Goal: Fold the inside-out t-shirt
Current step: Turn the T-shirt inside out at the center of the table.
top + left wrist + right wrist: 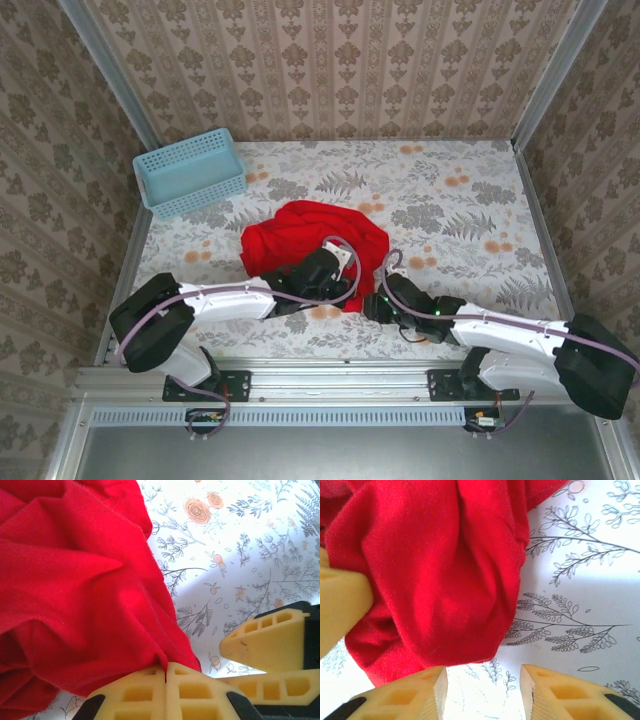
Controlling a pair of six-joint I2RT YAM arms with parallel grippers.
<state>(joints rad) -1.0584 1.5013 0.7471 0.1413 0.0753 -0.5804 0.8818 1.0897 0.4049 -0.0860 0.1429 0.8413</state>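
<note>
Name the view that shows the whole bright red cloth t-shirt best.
Top external: most of the crumpled bright red cloth t-shirt is in frame. Left wrist shows a fold pinched in the shut left gripper; right wrist shows bunched cloth before the open right gripper.

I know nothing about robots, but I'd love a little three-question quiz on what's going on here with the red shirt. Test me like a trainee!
1. True or false: the red t-shirt lies flat and neatly folded.
2. Which gripper is pinching the shirt? A) left gripper B) right gripper C) both
3. Fill in: the blue basket stands at the table's far ___ corner.
Key: 1 false, it lies crumpled in a heap. 2 A; the right gripper's jaws stand open and empty beside the cloth. 3 left.
</note>
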